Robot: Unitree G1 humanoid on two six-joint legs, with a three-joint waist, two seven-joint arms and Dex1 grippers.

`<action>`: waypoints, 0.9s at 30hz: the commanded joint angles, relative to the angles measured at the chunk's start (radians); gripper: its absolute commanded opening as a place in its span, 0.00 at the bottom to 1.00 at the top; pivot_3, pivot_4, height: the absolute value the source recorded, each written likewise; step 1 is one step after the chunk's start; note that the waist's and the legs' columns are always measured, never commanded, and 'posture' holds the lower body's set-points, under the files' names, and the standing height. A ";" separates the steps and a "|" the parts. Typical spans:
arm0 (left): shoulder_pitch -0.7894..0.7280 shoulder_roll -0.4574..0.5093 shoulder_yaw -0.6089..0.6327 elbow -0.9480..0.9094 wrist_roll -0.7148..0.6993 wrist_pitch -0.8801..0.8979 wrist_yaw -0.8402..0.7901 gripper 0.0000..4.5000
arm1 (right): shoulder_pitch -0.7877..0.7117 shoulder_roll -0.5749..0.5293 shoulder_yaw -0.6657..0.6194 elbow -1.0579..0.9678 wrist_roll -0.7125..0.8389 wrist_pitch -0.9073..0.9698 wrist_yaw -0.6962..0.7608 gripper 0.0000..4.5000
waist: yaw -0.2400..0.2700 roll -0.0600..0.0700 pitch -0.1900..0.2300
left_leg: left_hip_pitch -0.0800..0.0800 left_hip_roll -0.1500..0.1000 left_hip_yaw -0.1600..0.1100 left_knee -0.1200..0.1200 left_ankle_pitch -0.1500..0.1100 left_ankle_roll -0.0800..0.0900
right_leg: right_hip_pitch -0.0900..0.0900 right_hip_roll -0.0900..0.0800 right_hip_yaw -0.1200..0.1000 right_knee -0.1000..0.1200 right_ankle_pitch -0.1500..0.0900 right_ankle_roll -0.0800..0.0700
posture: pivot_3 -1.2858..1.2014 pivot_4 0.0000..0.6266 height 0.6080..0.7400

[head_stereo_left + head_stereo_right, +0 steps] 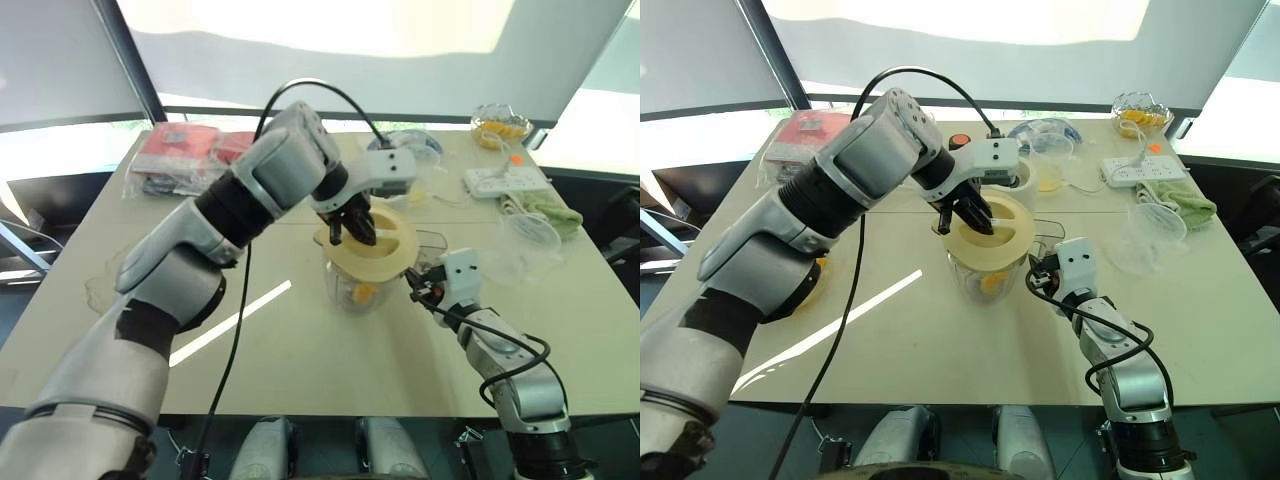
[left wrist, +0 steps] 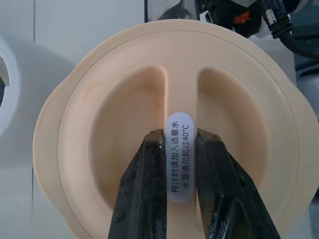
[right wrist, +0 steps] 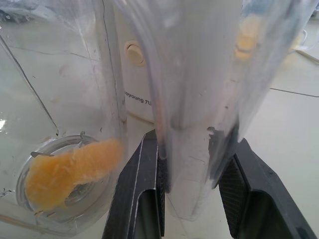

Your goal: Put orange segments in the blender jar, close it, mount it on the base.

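Blender jar (image 1: 362,283) stands upright near the middle of the worktop (image 1: 300,350), long axis vertical; the pale yellow lid (image 1: 370,243) sits across its mouth.

Left tool (image 2: 180,149) comes down onto the jar from above, fingers pinched narrow on the lid's central ridge, label between them.

Right tool (image 3: 192,164) reaches in level on the jar's handle side, fingers closed around the clear handle (image 3: 194,109), steadying the jar.

Jar is clear plastic; one glossy orange segment (image 3: 67,172) lies at its bottom by the blade.

Base (image 1: 1020,180) stands just behind the jar, cream-white.

Judgement: the lid looks close to seated; pressing or twisting straight down the jar's axis comes next, and the left arm is placed for it.
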 commanded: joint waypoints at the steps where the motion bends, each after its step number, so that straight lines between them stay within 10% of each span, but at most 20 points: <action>1: 0.157 -0.012 -0.108 0.029 0.042 0.152 0.108 0.05 | -0.022 -0.014 -0.020 -0.071 -0.008 -0.037 0.019 0.20 | -0.001 -0.001 0.000 | 0.005 0.000 -0.001 -0.001 0.000 0.000 | 0.005 0.000 0.000 -0.003 0.000 0.000 | 0.52 0.24 1.00; 14: 0.183 -0.011 -0.073 -0.015 0.022 0.201 0.192 0.05 | -0.030 -0.012 -0.027 -0.056 -0.011 -0.044 0.032 0.20 | -0.003 0.001 -0.012 | 0.010 -0.014 -0.004 -0.010 -0.001 0.000 | 0.011 -0.015 0.000 -0.009 -0.005 0.008 | 0.52 0.24 1.00; 20: 0.136 -0.029 -0.030 -0.015 0.020 0.058 0.168 0.65 | -0.044 -0.022 -0.027 -0.041 -0.016 -0.043 0.048 0.20 | -0.005 0.000 -0.011 | 0.009 -0.014 -0.008 -0.010 -0.001 0.000 | 0.011 -0.017 0.000 -0.009 -0.006 0.010 | 0.52 0.24 1.00; 27: 0.029 0.029 0.127 -0.095 -0.047 0.006 0.112 0.65 | -0.040 -0.020 -0.024 -0.037 -0.024 -0.045 0.061 0.20 | -0.011 -0.001 -0.005 | -0.009 -0.014 -0.008 -0.010 0.000 -0.002 | -0.007 -0.014 -0.001 -0.005 -0.001 0.011 | 0.52 0.24 1.00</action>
